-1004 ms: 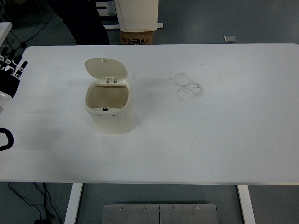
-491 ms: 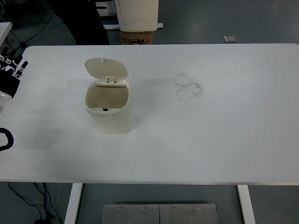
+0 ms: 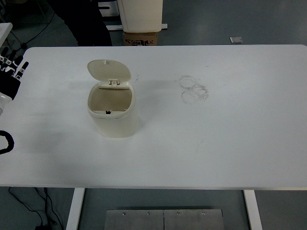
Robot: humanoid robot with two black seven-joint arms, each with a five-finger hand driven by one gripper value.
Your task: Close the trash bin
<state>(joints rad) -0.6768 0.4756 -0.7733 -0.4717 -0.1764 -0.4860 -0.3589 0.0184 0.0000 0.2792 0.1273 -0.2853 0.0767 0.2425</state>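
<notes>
A: Where is the hand at this moment?

B: The left hand [image 3: 10, 72] is at the left edge of the picture, over the far-left part of the white table [image 3: 230, 143]. Its fingers are straight and a little apart, and they hold nothing. The right hand is not visible at all.

A: And the thing it must close?

B: The cream trash bin [image 3: 113, 117] stands upright on the left half of the table, well apart from the hand. Its lid [image 3: 109, 70] is raised on the hinge at the far side, and the opening looks up. The inside seems empty, as far as I can see.

A: What can go wrong from here?

B: I think there are three risks. The bin looks light, so if the hand pushes the lid from the side and not from above, the whole bin may slide or tip over. If the fingers come from the front, they may enter the opening and the lid closes on them. And if the push is too soft, the lid may come down without catching on the small latch [image 3: 109, 112] at the front rim, so it stays half open.

A: How many things do you count?

B: One bin with one lid, one robot hand, one table. On the table there are also some faint ring marks [image 3: 194, 89], right of the bin. Beyond the far edge I see one cardboard box [image 3: 140, 38] under a white unit.
</notes>
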